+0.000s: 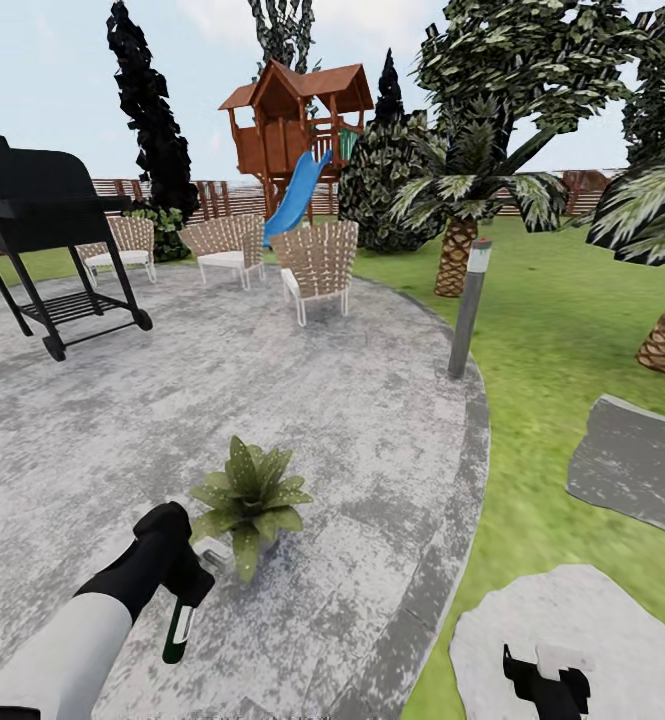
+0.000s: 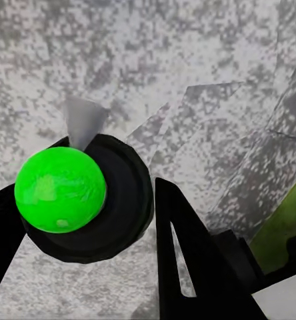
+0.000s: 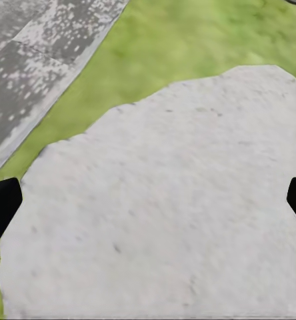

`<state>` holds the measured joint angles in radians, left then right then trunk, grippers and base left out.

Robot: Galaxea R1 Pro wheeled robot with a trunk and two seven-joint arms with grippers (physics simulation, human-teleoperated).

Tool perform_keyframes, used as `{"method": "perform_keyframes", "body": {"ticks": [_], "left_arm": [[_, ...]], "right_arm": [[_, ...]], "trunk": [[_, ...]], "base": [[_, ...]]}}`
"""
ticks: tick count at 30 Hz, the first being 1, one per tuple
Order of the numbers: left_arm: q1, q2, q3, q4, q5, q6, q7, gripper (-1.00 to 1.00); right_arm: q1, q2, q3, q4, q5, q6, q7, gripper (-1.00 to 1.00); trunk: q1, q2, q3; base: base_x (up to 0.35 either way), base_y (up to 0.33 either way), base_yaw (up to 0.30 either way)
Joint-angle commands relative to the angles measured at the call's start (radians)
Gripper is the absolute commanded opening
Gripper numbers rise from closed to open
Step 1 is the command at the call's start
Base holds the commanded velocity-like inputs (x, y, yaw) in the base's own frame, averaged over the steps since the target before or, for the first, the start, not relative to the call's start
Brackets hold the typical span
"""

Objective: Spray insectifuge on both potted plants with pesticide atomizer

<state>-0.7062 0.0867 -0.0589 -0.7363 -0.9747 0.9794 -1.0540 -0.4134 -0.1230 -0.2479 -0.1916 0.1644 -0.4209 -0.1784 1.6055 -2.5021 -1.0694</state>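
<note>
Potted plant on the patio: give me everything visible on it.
The potted plant is a small rosette of broad, pointed green leaves with pale speckles, spreading outward from a centre. Its pot is mostly hidden under the leaves; only a hint of grey shows at the base. It stands upright on the mottled grey round patio, near the paved edge by the lawn. The left gripper, holding the atomizer, sits close beside it on the robot's left; contact with the leaves cannot be told.
</note>
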Motion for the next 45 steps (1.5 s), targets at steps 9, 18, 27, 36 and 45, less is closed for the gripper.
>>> {"method": "perform_keyframes", "body": {"ticks": [9, 18, 27, 36, 45], "left_arm": [[-0.001, -0.001, 0.0, -0.002, -0.009, 0.005, 0.026, -1.0], [-0.002, -0.011, 0.001, -0.004, 0.003, 0.007, 0.026, -1.0], [-0.002, -0.041, -0.004, -0.039, 0.0, 0.001, 0.021, -1.0], [-0.016, -0.073, -0.008, -0.04, -0.006, 0.007, 0.019, -1.0], [-0.018, -0.093, -0.038, -0.048, -0.023, 0.011, 0.019, -1.0]], "right_arm": [[-0.001, 0.002, -0.004, 0.001, 0.011, -0.002, -0.004, 1.0], [-0.001, 0.003, -0.004, 0.001, 0.012, -0.002, -0.004, 1.0], [-0.001, 0.003, -0.004, 0.001, 0.011, -0.002, -0.003, 1.0], [-0.001, 0.002, -0.004, 0.001, 0.011, -0.002, -0.003, 1.0], [-0.001, -0.003, -0.005, 0.001, 0.012, -0.002, -0.003, 1.0]], "trunk": [[-0.001, 0.0, -0.001], [-0.001, 0.0, -0.001], [-0.001, 0.0, -0.001], [-0.001, 0.0, -0.001], [-0.001, 0.0, -0.001]], "base": [[-0.229, -0.226, 0.138], [-0.161, -0.233, 0.274], [0.035, -0.056, 0.276], [0.105, -0.004, 0.206], [0.295, -0.161, 0.005]]}}
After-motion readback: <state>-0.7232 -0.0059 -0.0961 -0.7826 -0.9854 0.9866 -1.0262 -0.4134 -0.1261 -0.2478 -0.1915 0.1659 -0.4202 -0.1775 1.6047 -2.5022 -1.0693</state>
